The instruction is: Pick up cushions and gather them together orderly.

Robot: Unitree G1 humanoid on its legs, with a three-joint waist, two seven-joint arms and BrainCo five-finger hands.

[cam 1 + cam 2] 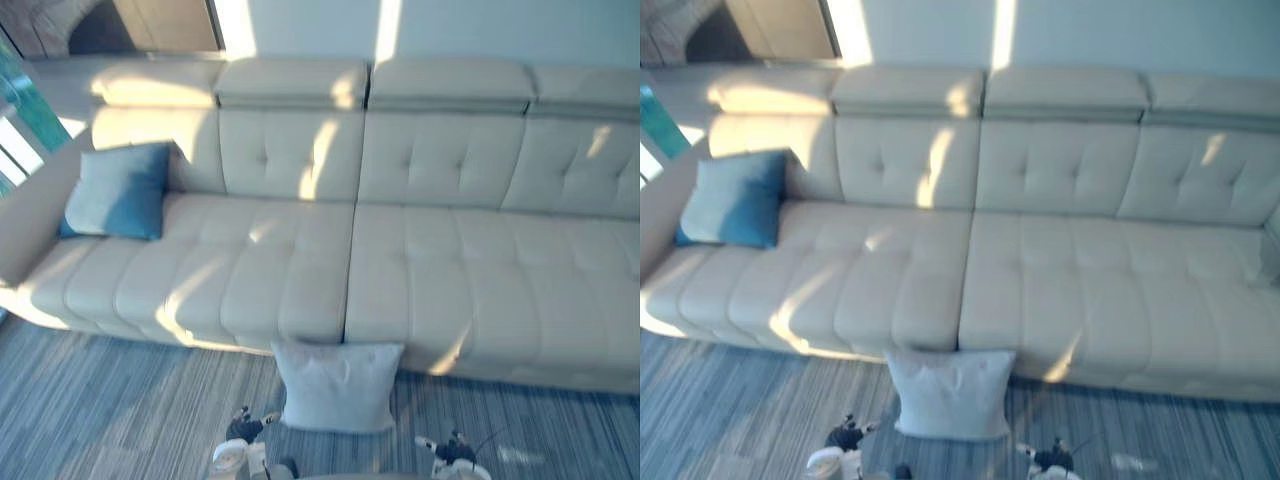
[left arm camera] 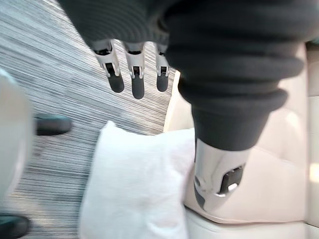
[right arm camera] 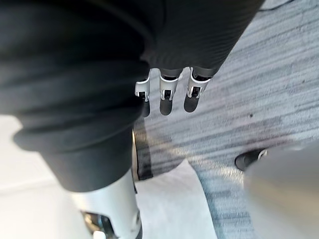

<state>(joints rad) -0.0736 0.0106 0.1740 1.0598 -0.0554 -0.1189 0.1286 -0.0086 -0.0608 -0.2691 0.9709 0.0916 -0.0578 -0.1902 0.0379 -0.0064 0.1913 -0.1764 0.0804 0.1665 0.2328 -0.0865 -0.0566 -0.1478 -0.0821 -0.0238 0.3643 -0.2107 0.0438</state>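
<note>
Hanging with straight, relaxed fingers, the left hand (image 2: pixel 135 74) grasps nothing. The white cushion (image 2: pixel 134 184) lies just past it. The right hand (image 3: pixel 167 94) is in the same condition, with fingers extended and empty over the carpet (image 3: pixel 259 84) and a corner of the same cushion close by. In the eye views both hands sit at the bottom edge of the frame, one to each side of that cushion.

Location of task items:
- **White cushion:** it stands on the carpet at lower centre, with its upper edge against the front of the sofa (image 1: pixel 420 260), below the seam between two seat sections.
- **Blue cushion** (image 1: pixel 118 190): it is propped at the upper left of the frame, in the sofa's corner between seat, back and armrest. The two cushions are well apart.

Handling assessment: both cushions appear light, soft and compressible, with no risk of breakage. Held by one corner, a cushion would likely droop and swing. A hold on both side edges, one hand to each, looks the most secure, and the fabric cover should give adequate friction.

Materials:
- **Cushions:** square, plump and cloth-covered.
- **Sofa:** cream, smooth and leather-like, with a button-tufted back and a channelled seat.
- **Carpet:** grey, finely striped, low pile.
</note>
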